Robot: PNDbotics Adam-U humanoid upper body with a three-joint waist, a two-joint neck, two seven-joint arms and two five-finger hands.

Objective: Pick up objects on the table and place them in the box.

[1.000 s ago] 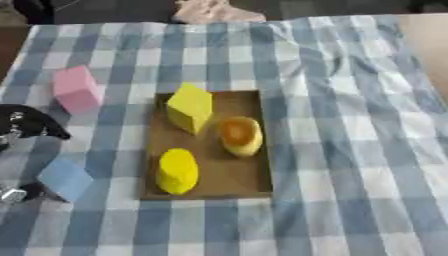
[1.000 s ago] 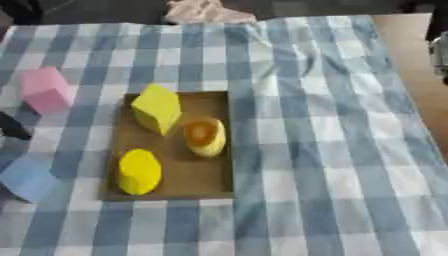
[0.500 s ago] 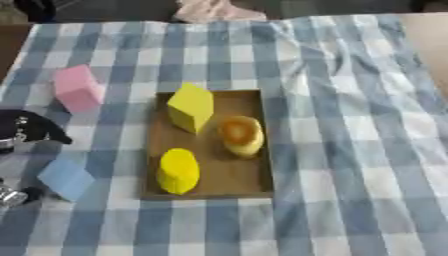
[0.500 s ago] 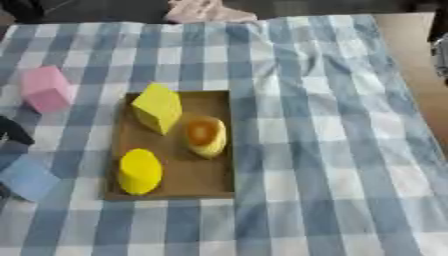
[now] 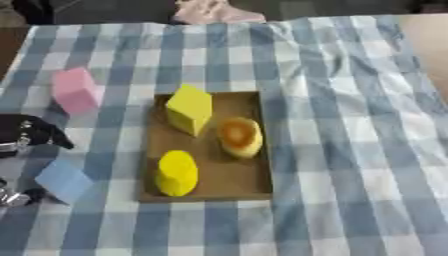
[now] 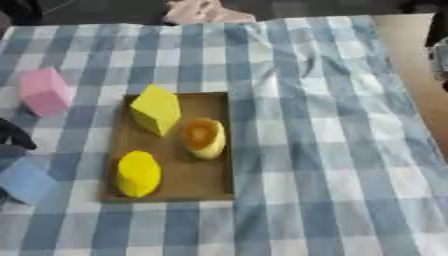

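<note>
A shallow brown box [image 5: 234, 180] lies in the middle of the checked cloth. It holds a yellow block [image 5: 190, 109], a yellow rounded piece [image 5: 176, 172] and a yellow-and-orange round thing [image 5: 239, 137]. A pink block [image 5: 75, 91] stands on the cloth to the box's left. A blue block [image 5: 62, 180] lies nearer, at the lower left. My left hand [image 5: 26, 132] comes in at the left edge, its black fingers spread above and below the blue block, open. A dark and grey shape at the right edge seems to be my right hand [image 6: 438, 55], off the cloth.
A crumpled pale pink cloth [image 5: 214, 11] lies at the far edge. The blue-and-white checked tablecloth [image 5: 350, 125] is wrinkled toward the far right. Bare tabletop [image 6: 407, 35] shows beyond its right edge.
My left hand has sunk slightly toward the near edge beside the blue block. The blocks and the box have not moved.
</note>
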